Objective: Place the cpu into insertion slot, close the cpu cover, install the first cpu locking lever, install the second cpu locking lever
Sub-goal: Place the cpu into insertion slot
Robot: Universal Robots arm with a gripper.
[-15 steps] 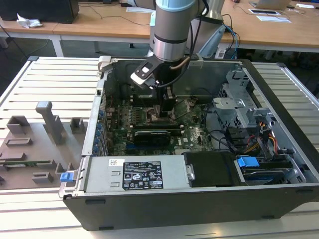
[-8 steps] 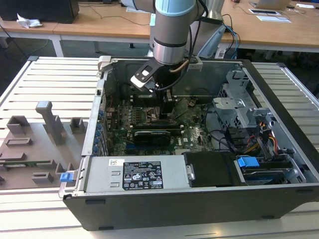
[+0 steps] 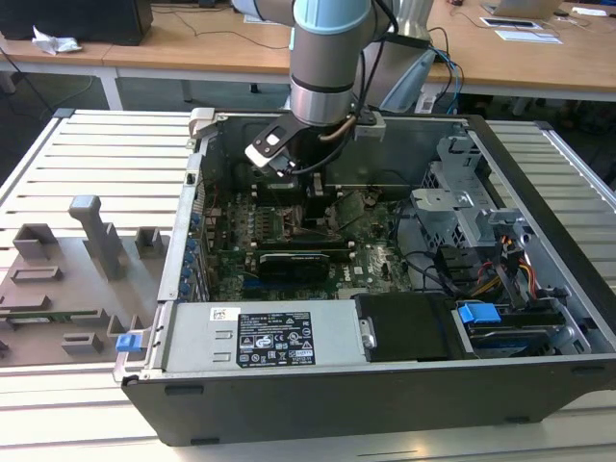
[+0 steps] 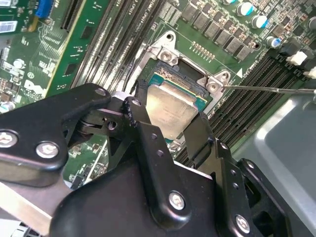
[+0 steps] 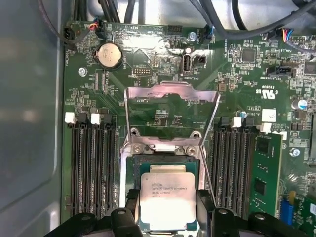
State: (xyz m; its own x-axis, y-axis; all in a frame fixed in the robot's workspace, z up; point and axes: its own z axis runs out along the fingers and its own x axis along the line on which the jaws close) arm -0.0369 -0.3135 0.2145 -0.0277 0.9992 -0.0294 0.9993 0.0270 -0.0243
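Observation:
The cpu (image 5: 167,200), a flat square chip with a dull silver top, sits between the two black fingers (image 5: 131,205) of my gripper (image 5: 168,207), which is shut on its opposite edges. It lies in or just over the insertion slot (image 5: 134,170); I cannot tell whether it is seated. The cpu cover (image 5: 170,90), a silver frame with a large window, stands flipped open behind the slot. In the second wrist view the cpu (image 4: 170,108) lies within the slot's silver surround (image 4: 165,54), and a thin lever rod (image 4: 266,90) sticks out sideways. The exterior view shows my gripper (image 3: 313,197) deep inside the case.
Black memory slots (image 5: 91,168) flank the socket, with a green memory stick (image 5: 264,173) on one side and a coin battery (image 5: 109,55) beyond the cover. The case wall (image 5: 29,123) stands close by. A power supply (image 3: 274,337), drive cage (image 3: 472,202) and grey fixture board (image 3: 58,279) are nearby.

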